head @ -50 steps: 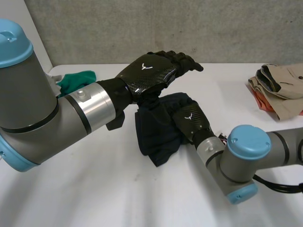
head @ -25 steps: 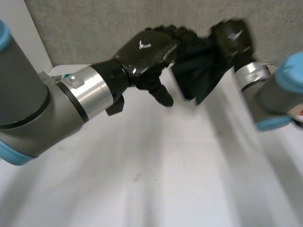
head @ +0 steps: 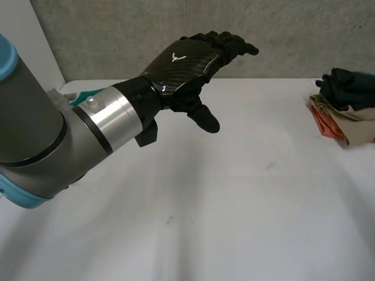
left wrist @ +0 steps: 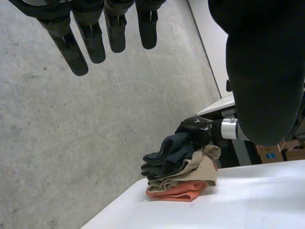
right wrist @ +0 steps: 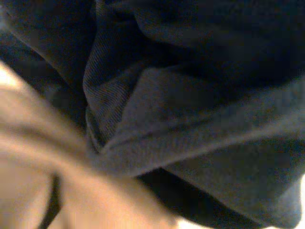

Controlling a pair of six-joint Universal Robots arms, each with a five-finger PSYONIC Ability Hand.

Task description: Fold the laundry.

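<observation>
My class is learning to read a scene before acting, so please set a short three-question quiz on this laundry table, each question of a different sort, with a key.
1. True or false: the dark garment lies on top of the beige garment.
2. Choose one: the left hand is A) open, raised above the table; B) shut on cloth; C) lying flat on the table.
3. Fill in: the garment under the beige one is ____ in colour.
Key: 1 true; 2 A; 3 orange, the orange garment.
</observation>
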